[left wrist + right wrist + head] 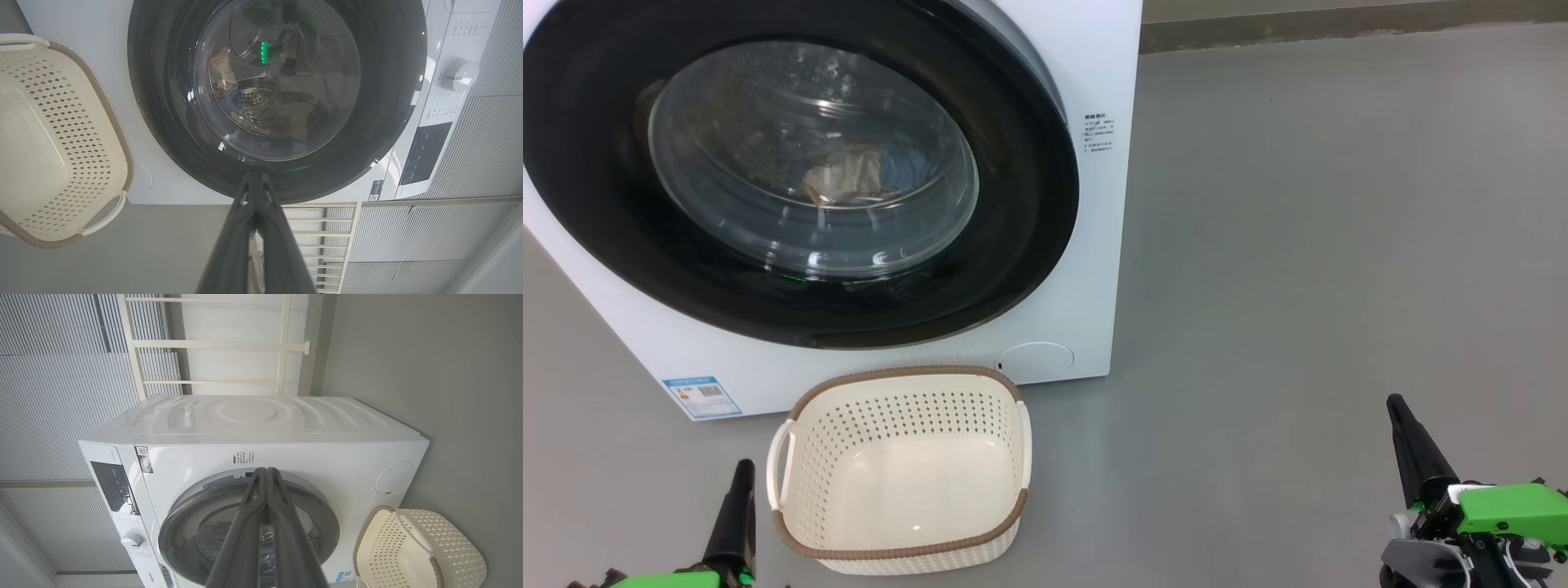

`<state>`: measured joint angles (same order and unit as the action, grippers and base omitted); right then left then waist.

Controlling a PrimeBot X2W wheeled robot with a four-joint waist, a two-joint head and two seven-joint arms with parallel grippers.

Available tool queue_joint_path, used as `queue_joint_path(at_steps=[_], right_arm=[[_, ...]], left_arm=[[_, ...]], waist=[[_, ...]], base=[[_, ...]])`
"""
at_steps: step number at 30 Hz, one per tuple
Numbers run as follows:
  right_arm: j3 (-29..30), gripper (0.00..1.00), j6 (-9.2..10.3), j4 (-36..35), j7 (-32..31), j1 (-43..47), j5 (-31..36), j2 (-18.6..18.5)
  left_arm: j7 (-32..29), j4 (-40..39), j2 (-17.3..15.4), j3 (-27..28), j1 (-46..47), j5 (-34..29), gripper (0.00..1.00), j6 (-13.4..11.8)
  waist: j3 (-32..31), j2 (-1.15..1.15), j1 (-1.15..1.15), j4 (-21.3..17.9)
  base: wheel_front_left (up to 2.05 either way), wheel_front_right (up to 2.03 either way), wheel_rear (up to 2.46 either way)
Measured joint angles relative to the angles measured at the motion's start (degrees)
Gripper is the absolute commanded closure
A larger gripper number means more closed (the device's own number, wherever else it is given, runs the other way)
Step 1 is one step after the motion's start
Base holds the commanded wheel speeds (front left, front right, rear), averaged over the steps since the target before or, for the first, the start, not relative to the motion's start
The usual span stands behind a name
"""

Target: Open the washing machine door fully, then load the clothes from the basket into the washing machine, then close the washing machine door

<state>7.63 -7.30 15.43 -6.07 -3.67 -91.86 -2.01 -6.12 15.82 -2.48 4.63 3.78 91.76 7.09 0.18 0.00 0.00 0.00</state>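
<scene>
White sheet metal makes up the one washing machine (1094,245), and its one round door (800,171) lies shut, flush against its front. Through the door's bulging glass I see the clothes (845,175), one cream and blue bundle lying in the drum, so the shut door stands between them and me. One cream perforated basket (907,408) stands on the grey floor (1298,245) just in front of the washing machine, below the door and near the one round cover (1036,362) low on its front. The basket's bottom shows bare. One blue label sticker (701,397) sits at the machine's lower left corner. I have two grippers, each with its fingers pressed together on nothing. My left gripper (743,469) hangs before the machine's lower left corner, and my right gripper (1396,404) hangs well off to the machine's right.
</scene>
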Motion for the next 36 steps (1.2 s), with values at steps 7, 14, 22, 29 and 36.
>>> queue_joint_path(at_steps=[7,14,22,29,36], right_arm=[[0.00,1.00,0.00,0.00,0.00,0.00,0.00,-0.01],[0.00,1.00,0.00,0.00,0.00,0.00,0.00,-0.01],[0.00,1.00,0.00,0.00,0.00,0.00,0.00,-0.01],[0.00,1.00,0.00,0.00,0.00,0.00,0.00,-0.01],[0.00,1.00,0.00,0.00,0.00,0.00,0.00,-0.01]], left_arm=[[-0.01,0.00,0.01,0.01,0.00,0.00,1.00,0.00],[-0.01,0.00,0.04,0.02,0.00,0.00,1.00,0.00],[-0.01,0.00,0.07,0.02,0.00,0.00,1.00,0.00],[-0.01,0.00,0.08,0.03,0.00,-0.01,1.00,0.00],[-0.01,0.00,0.08,0.03,0.00,-0.01,1.00,0.00]], waist=[[0.00,0.00,0.00,0.00],[0.00,0.00,0.00,0.00],[0.00,0.00,0.00,0.00],[0.00,0.00,0.00,0.00],[0.00,0.00,0.00,0.00]], base=[[0.00,0.00,0.00],[0.00,0.00,0.00],[0.00,0.00,0.00],[0.00,0.00,0.00],[0.00,0.00,0.00]])
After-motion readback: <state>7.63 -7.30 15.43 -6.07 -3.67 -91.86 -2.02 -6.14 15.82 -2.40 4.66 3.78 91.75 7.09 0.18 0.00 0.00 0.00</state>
